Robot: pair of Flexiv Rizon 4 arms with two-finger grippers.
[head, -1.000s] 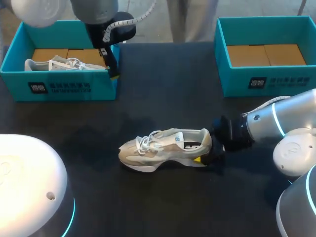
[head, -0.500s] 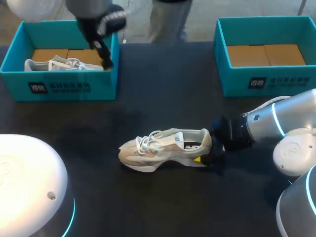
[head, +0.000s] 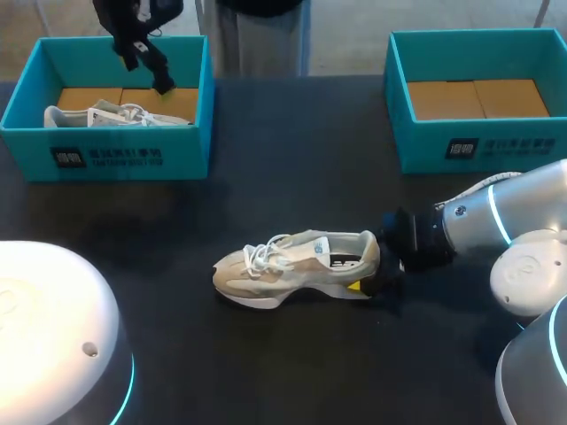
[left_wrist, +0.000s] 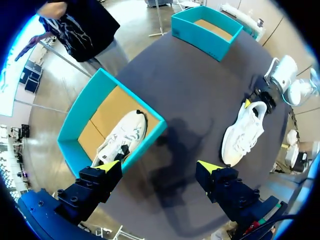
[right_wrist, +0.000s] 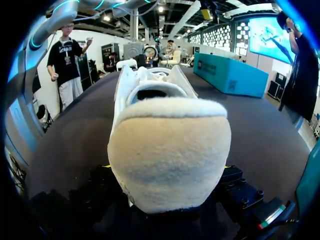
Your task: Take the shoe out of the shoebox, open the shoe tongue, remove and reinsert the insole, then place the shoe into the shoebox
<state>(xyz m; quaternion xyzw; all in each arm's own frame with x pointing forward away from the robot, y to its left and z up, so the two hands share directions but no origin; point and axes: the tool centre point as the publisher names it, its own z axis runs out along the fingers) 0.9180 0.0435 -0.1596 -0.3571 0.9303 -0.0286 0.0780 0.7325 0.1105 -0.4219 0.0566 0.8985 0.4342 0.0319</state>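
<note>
The beige-and-white lace-up sneaker (head: 297, 266) lies on its sole in the middle of the black table (head: 292, 159), toe toward my left, just as it lay a second ago. The right gripper (head: 372, 276) has not shifted either: it clasps the sneaker's heel from both sides, one yellow tip showing against the near side. The left gripper (left_wrist: 157, 167) has drawn away from the right wall of the left teal cardboard shoebox (head: 35, 150) and now hangs over that box's far edge, fingers spread wide with nothing between them. That box holds a second pale sneaker (head: 115, 115) on brown cardboard. The right teal cardboard shoebox (head: 461, 150) shows its brown cardboard floor.
</note>
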